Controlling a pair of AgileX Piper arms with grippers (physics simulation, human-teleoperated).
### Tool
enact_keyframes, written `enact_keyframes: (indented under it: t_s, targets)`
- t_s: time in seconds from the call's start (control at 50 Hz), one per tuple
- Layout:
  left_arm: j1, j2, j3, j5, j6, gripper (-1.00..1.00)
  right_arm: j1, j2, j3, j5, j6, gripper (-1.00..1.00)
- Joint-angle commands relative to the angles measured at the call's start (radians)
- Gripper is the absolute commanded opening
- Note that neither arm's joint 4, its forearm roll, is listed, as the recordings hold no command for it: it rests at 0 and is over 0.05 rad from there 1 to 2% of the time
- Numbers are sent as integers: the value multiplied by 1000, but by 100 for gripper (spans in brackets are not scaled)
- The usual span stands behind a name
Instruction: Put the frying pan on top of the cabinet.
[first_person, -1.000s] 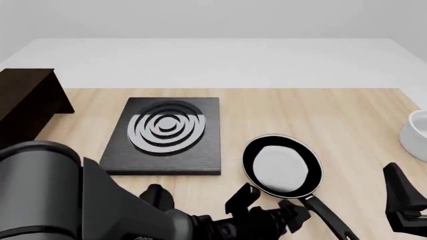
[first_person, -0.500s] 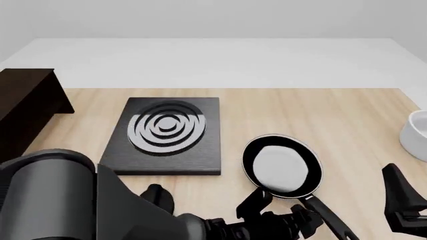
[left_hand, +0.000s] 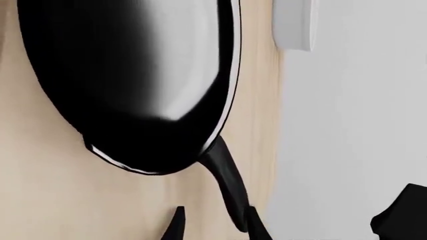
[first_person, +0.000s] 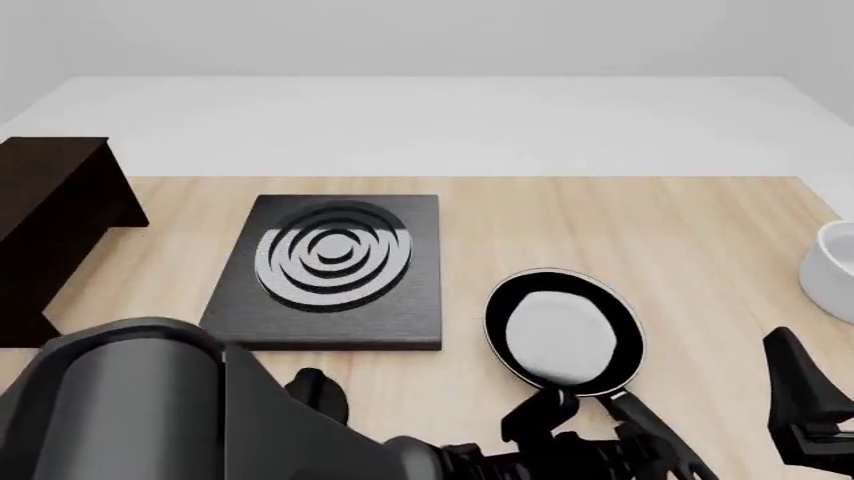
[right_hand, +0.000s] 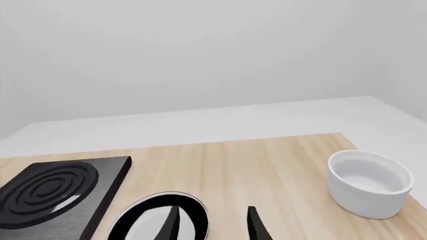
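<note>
The frying pan (first_person: 563, 338) sits on the table at front right, its handle (first_person: 650, 427) pointing toward the near right. It fills the left wrist view (left_hand: 133, 75). My left gripper (first_person: 601, 438) is open, and its fingertips (left_hand: 176, 226) are by the handle's free end. The dark cabinet (first_person: 54, 215) stands at the far left edge of the table. My right gripper (first_person: 805, 405) is open and empty, to the right of the pan (right_hand: 157, 220); it also shows in the right wrist view (right_hand: 213, 226).
A square black stove plate (first_person: 334, 265) with grey rings lies between the cabinet and the pan. A white bowl (first_person: 834, 272) stands at the right table edge, also in the right wrist view (right_hand: 369, 182). My left arm's bulk (first_person: 147, 410) covers the near left.
My left arm has swung to the right, carrying its open gripper up to the pan's handle. The pan and the right arm have stayed put.
</note>
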Motion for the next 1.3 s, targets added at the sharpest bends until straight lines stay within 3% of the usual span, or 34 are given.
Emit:
enact_keyframes:
  t_s: [0.02,1.3]
  targets:
    - [-45,50,-40,43,-150,100,2,0,0,-1,2,100]
    - [-49,167,-181,49,-172,100,-9,-1,0,-5,57,100]
